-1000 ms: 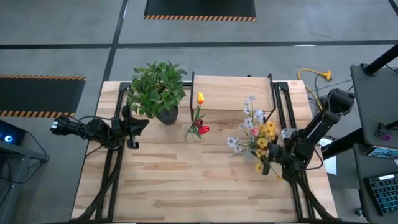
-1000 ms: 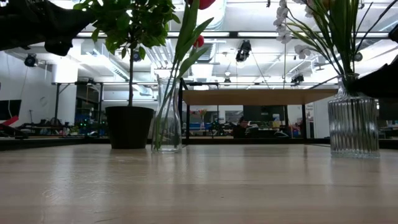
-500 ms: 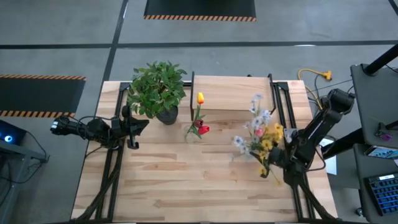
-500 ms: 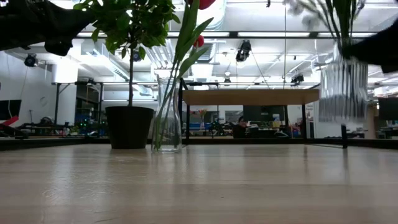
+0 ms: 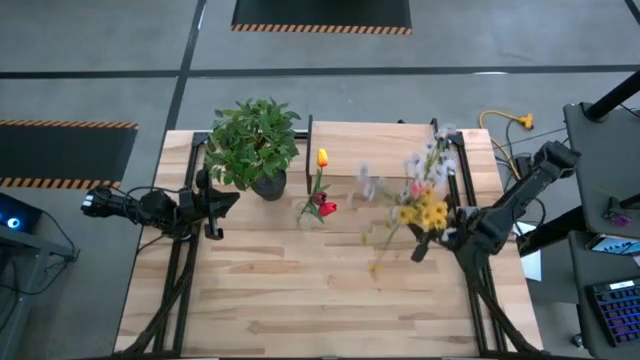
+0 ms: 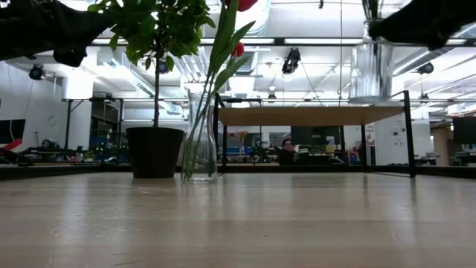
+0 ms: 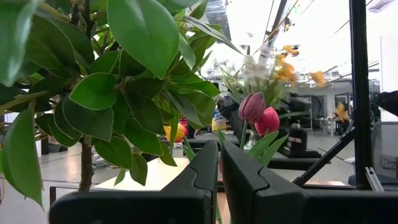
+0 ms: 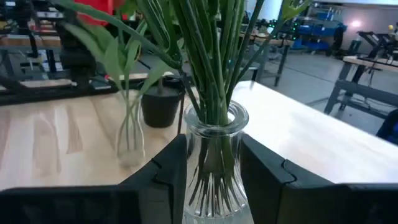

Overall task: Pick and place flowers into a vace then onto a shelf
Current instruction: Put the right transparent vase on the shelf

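Above the right side of the slatted wooden tabletop (image 5: 300, 290), the right gripper (image 8: 211, 168) pinches a ribbed clear glass vase (image 8: 211, 180) between its two dark fingers (image 8: 171, 171), one on each side of the vase's neck. The vase hangs clear of the table: in the low view its base (image 6: 370, 71) sits high in the air, at about the level of the top of the low pale wooden shelf (image 6: 312, 115). Out of the vase rises a bunch of long green-stemmed flowers (image 5: 420, 195) with pale white-lilac sprigs, small yellow clusters and a pink bud; from above, the bunch leans over the right end of the shelf (image 5: 370, 150), and its blooms are blurred.

Near the table's middle, just in front of the shelf, a second, narrow clear glass vase (image 6: 199, 141) stands upright on the wood and holds a yellow tulip (image 5: 322, 157) and red and maroon tulips (image 5: 325, 207). Just beside it, on its left, stands a bushy leafy green plant in a dark round pot (image 5: 255, 145).

At the table's left edge, the left gripper (image 5: 222, 204) hovers beside the potted plant with its fingers (image 7: 205, 171) pressed together and nothing between them.
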You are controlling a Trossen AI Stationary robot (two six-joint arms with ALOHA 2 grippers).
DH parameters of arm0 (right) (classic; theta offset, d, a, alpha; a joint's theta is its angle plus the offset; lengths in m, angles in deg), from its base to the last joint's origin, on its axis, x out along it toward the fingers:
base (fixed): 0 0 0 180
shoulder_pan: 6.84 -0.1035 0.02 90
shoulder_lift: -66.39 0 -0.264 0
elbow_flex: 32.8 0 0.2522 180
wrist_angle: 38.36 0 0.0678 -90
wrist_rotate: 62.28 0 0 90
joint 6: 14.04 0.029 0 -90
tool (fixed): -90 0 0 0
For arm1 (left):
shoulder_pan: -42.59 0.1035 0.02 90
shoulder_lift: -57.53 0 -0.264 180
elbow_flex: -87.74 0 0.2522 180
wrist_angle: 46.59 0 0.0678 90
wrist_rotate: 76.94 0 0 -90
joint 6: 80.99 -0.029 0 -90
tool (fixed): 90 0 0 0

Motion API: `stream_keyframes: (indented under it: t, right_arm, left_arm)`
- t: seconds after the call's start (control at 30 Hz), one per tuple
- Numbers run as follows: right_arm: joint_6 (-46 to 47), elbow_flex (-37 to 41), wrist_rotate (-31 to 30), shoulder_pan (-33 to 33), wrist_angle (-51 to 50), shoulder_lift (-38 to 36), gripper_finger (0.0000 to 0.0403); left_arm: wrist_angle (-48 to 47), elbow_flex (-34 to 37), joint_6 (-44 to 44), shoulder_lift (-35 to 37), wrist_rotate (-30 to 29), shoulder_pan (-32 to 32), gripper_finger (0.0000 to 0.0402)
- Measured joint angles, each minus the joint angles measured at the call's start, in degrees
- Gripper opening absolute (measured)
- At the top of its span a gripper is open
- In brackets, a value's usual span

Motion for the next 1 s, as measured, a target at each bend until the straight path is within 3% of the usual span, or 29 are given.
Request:
stream_keyframes:
  t: [0.1, 0.33, 0.53, 0.73, 1.0]
  right_arm:
    - [-4.7, -1.5, 3.1, 3.4, 0.0, -3.5, 0.0109]
    - [-17.0, -6.2, 3.1, 11.3, 0.1, -10.0, 0.0109]
    - [-22.4, -8.5, 4.0, 22.1, 0.1, -13.9, 0.0109]
    - [-20.5, -7.8, 15.9, 36.1, -0.1, -16.3, 0.0109]
    - [-15.5, -7.3, 28.8, 53.1, -4.5, -14.3, 0.0109]
  left_arm:
    - [0.0, 0.0, 0.0, 0.0, 0.0, 0.0, 0.0004]
    - [0.0, 0.0, 0.0, 0.0, 0.0, 0.0, 0.0004]
    - [0.0, 0.0, 0.0, 0.0, 0.0, 0.0, 0.0004]
    - [0.0, 0.0, 0.0, 0.0, 0.0, 0.0, 0.0004]
    - [0.0, 0.0, 0.0, 0.0, 0.0, 0.0, 0.0004]
